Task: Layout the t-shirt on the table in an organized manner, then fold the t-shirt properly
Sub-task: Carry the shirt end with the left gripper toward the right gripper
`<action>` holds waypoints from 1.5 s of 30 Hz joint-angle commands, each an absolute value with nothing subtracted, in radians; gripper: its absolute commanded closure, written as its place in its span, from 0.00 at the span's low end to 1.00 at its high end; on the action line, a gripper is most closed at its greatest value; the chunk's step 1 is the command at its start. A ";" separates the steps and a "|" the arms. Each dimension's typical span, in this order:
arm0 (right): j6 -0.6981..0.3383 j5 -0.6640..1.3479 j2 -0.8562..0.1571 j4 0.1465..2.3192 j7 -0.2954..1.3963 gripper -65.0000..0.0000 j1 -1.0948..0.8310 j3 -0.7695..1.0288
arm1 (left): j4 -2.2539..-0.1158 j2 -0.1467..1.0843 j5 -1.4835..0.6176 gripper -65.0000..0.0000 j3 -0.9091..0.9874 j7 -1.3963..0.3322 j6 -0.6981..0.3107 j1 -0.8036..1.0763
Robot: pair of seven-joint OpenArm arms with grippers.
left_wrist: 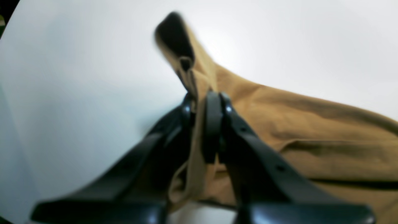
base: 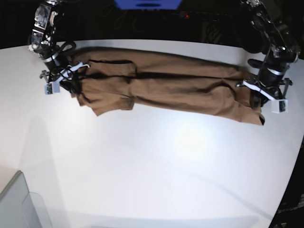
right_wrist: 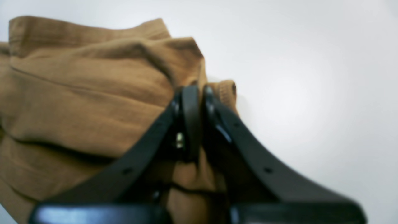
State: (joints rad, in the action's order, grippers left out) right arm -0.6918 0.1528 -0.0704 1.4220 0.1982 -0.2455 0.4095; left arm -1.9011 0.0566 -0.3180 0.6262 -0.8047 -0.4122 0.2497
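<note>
T-shirt (base: 166, 88) stretched as long rumpled band across far part of table (base: 142, 166), running 9 to 3 o'clock. Left gripper (left_wrist: 203, 102) at 3 o'clock end, fingers clamped on pinched fabric edge. Right gripper (right_wrist: 192, 96) at 9 o'clock end, fingers together on bunched hem. Grey translucent bin corner (base: 19, 206) at 7 o'clock, well apart.

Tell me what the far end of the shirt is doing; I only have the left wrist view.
Observer: The right gripper is shut on the t-shirt at its other end.
Operator: Report the shirt's shape overall.
Observer: It lies in a long bunched band across the back of the table, stretched between both arms.
Operator: Say what else is on the table.
Observer: A grey translucent bin corner sits at the near edge, apart from the shirt.
</note>
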 commanded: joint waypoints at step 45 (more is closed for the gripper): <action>-0.698 0.160 -0.085 1.435 0.182 1.00 -0.225 0.412 | -1.770 -0.085 0.061 0.99 -0.170 -0.765 -0.403 0.222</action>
